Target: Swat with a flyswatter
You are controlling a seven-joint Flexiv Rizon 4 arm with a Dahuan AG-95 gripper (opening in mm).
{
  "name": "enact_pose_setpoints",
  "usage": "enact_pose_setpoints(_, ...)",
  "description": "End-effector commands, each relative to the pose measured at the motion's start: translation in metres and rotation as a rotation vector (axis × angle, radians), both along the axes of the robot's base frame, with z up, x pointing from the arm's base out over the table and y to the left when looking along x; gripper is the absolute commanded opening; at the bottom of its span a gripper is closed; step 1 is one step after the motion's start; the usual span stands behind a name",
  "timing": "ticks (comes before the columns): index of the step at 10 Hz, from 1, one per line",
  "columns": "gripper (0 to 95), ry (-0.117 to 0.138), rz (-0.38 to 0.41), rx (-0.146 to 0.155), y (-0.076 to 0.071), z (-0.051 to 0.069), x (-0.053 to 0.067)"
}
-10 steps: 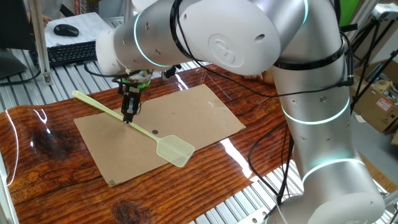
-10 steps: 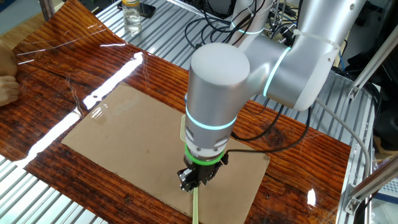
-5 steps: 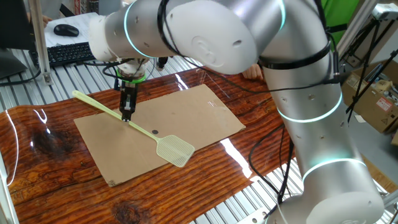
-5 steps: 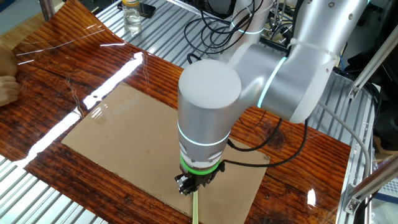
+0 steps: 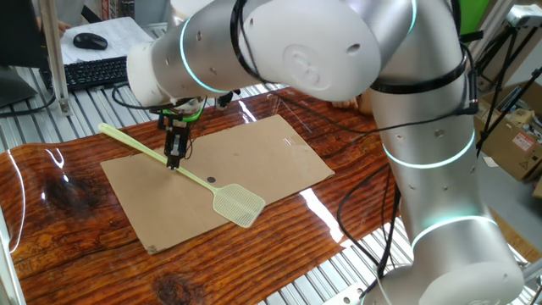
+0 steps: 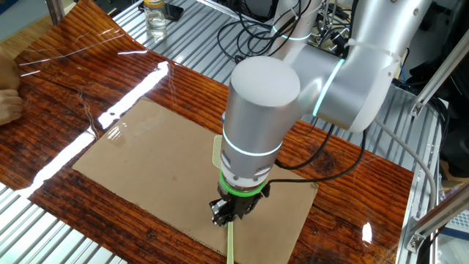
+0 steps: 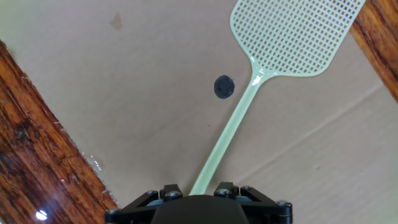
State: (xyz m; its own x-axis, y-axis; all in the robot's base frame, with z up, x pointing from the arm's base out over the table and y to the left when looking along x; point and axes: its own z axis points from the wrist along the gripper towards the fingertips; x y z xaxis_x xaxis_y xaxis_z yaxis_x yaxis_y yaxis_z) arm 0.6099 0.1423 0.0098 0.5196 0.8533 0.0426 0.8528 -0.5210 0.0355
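Observation:
The pale yellow-green flyswatter lies slanted across the cardboard sheet, its mesh head at the sheet's near right and its handle end past the far left edge. My gripper points straight down on the middle of the handle and is shut on it. In the hand view the handle runs from between my fingers up to the mesh head, beside a small dark spot on the cardboard. In the other fixed view the arm hides most of the swatter; the gripper and part of the head show.
The cardboard lies on a wooden tabletop. A keyboard and mouse sit behind it. A bottle stands at the far edge, cables hang behind the arm, and a person's hand rests at the left.
The arm's upper joints swung left and then back right. The gripper stayed on the handle at about the same spot, and the flyswatter has not visibly moved.

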Motion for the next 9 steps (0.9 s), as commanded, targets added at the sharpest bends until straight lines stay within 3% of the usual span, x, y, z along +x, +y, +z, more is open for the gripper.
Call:
enact_pose_setpoints(1,38.0,-0.003,0.004,0.004,0.0003,-0.0021,0.0031)
enact_pose_setpoints(3,0.0,-0.002,0.003,0.007,0.0026,0.0016,0.0051)
enact_pose_setpoints(9,0.0,-0.002,0.041,0.015,0.0059,0.0042,0.0048)
